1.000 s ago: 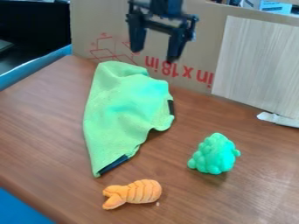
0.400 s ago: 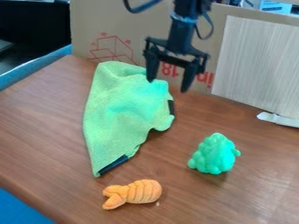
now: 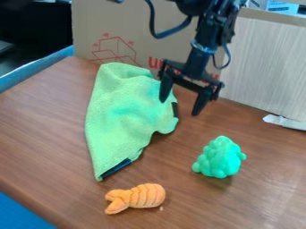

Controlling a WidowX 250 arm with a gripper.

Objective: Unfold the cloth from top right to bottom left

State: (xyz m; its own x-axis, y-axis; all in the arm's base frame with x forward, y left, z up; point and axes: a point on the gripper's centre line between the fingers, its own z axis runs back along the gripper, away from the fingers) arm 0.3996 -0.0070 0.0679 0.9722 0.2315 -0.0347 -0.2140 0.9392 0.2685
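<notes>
While the tool [image 3: 179, 107] hangs, 2 fingers [image 3: 165, 91] spread wide, green cloth [image 3: 122, 114] close by — contact unclear.

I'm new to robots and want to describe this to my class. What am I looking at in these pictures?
The machine is a black robot arm coming in from the top edge. Its end effector, the part that grasps, has two fingers, spread apart with nothing held between them. It hangs by the right side of a green cloth, which lies rumpled on a brown table. The job is to unfold that cloth.

One fixed camera looks down at a slant on the work surface. Nearer the camera are an orange, ridged object and, to its right, a lumpy green one; both look like toys. Behind the table stands a cardboard panel with red print.
</notes>
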